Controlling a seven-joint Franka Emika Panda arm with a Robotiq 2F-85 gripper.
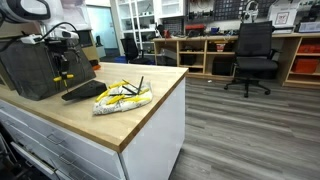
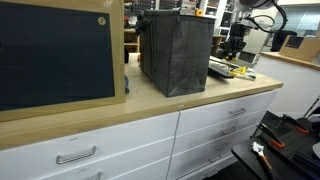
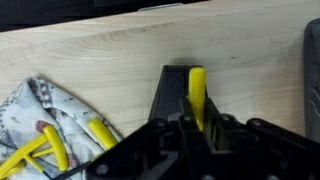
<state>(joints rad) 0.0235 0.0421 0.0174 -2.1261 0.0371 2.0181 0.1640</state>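
Tool (image 3: 197, 122) pinching yellow bar (image 3: 197, 88); bar's long axis runs straight ahead of tool; crumpled cloth (image 3: 40, 125) lies beside it on worktop (image 3: 100, 60).

The arm (image 1: 30, 8) arches in from the 10 o'clock corner in an exterior view. Its wrist is bent so that the pincer (image 1: 62, 66) points straight down toward 6 o'clock, over the bench (image 1: 150, 100). In an exterior view the arm (image 2: 262, 14) curves over from 1 o'clock down to the pincer (image 2: 236, 50). In the wrist view the pincer (image 3: 196, 118) enters from 6 o'clock and reaches toward 12 o'clock, its jaws standing close together and clamped on a yellow bar (image 3: 197, 90) between them.
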